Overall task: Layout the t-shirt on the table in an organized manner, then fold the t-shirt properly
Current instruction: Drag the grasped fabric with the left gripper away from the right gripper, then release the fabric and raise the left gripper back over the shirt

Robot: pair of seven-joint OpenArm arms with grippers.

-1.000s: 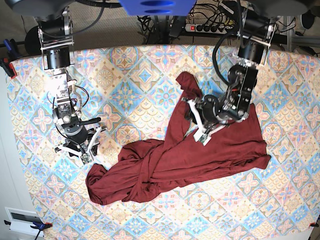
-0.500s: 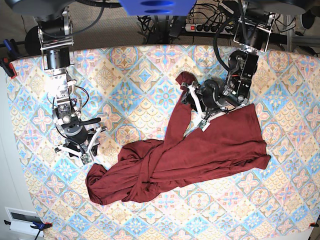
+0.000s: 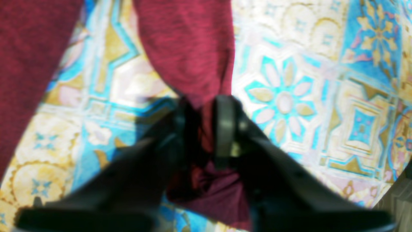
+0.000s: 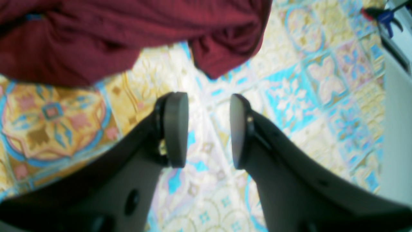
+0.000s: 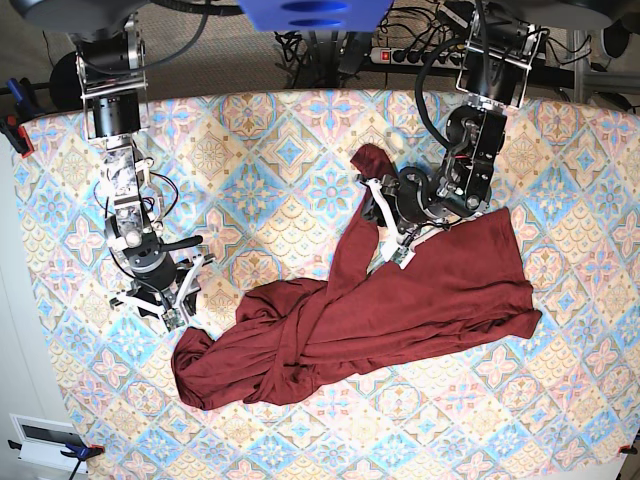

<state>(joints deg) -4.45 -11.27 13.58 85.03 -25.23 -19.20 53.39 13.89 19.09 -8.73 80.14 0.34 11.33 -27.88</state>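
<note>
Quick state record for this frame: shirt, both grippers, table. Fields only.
t-shirt: crumpled, twisted, not laid flat; one strip runs up toward the table's far edge
left gripper: fingers closed on a fold of the t-shirt
right gripper: open, empty, over bare cloth beside the garment's bunched end
table: patterned cloth, shirt lies across its middle
fold status: not started

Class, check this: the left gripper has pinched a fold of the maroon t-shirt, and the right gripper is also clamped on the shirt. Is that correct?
Not quite. The left gripper does pinch a fold of the t-shirt, but the right gripper holds nothing: the right wrist view shows its jaws apart over the bare table, the shirt lying beyond them.
</note>
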